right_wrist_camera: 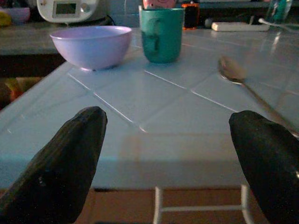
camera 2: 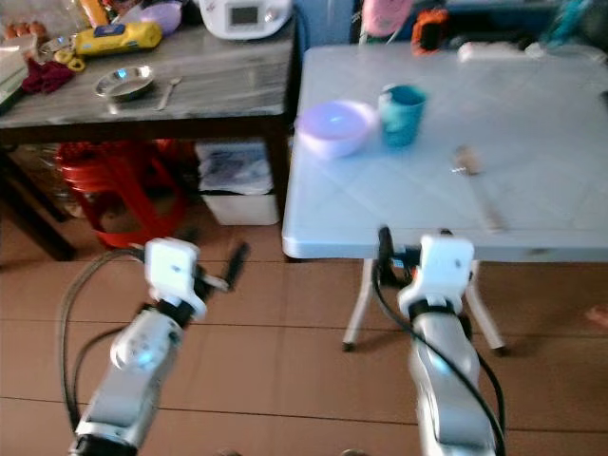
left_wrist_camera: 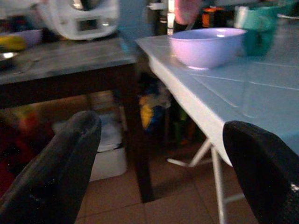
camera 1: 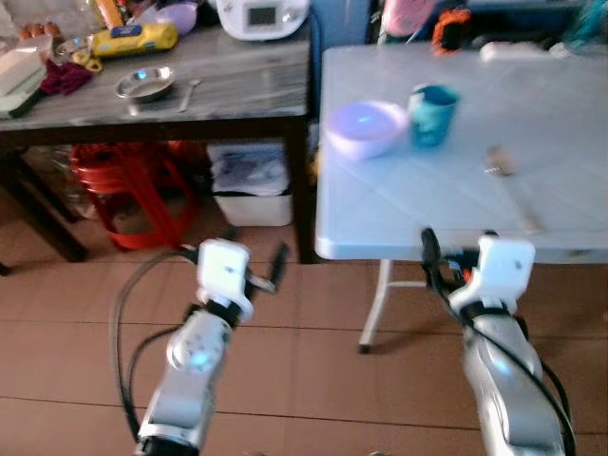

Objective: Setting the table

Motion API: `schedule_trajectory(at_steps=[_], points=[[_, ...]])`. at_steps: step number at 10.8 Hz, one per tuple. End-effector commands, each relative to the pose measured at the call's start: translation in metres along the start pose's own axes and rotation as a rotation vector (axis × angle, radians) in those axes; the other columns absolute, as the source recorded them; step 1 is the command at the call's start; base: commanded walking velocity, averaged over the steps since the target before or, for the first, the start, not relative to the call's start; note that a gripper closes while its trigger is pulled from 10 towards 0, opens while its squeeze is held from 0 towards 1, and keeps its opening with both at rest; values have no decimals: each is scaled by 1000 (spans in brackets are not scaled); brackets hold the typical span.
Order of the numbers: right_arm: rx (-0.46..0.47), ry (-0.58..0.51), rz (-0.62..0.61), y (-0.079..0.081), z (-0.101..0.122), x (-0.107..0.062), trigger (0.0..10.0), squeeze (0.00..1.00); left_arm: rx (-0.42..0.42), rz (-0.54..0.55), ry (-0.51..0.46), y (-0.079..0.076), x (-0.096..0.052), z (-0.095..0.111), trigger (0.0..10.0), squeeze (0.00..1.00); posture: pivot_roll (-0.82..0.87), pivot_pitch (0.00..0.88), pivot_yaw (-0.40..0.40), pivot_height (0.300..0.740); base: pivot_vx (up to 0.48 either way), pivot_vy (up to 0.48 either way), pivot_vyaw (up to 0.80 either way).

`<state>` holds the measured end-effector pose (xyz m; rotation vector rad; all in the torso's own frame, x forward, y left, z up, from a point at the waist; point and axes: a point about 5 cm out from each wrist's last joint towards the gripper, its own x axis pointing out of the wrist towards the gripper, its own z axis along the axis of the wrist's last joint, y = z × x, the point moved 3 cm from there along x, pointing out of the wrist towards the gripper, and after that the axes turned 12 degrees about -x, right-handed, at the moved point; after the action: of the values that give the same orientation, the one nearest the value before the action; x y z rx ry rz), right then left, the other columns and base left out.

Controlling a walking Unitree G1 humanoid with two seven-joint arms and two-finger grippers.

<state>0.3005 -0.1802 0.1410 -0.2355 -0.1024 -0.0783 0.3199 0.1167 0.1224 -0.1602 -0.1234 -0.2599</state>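
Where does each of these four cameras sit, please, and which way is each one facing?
Left eye view: on the head, looking forward and down at the blue table; both silver arms show, left gripper and right gripper.
Right eye view: same head, same scene slightly shifted.
Left wrist view: along the open left fingers toward the table's corner and the purple bowl.
Right wrist view: along the open right fingers, across the tabletop to the bowl, teal cup and spoon.
Shared: both wrist views see the bowl.
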Motion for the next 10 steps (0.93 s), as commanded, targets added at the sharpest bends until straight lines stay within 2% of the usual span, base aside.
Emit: schedule_trajectory(at_steps=[1,3,4,6,7,9,10], points=[[-5,-27,17,6,5,-3,10000,0,25,78,11,18,-6,-2,10000,0,-136,139,98,740,0,0,0],[-19,-19,12,4,1,-9,10000,0,39,209,9,42,-14,-2,10000,0,-130,143,98,740,0,0,0],[-18,-19,10,4,2,-9,10000,0,40,225,9,45,-17,-2,10000,0,-130,143,98,740,0,0,0],[-13,-21,42,14,2,-10,10000,0,77,204,33,44,-25,-6,10000,0,-115,147,84,740,0,0,0],[-11,-31,67,17,5,-8,10000,0,153,162,31,44,-28,-2,10000,0,-111,146,79,740,0,0,0],[5,-22,103,19,5,-8,10000,0,193,165,27,63,-32,12,10000,0,-98,149,75,740,0,0,0],[-7,-20,125,14,6,-10,10000,0,183,172,48,71,-39,13,10000,0,-94,154,84,740,0,0,0]])
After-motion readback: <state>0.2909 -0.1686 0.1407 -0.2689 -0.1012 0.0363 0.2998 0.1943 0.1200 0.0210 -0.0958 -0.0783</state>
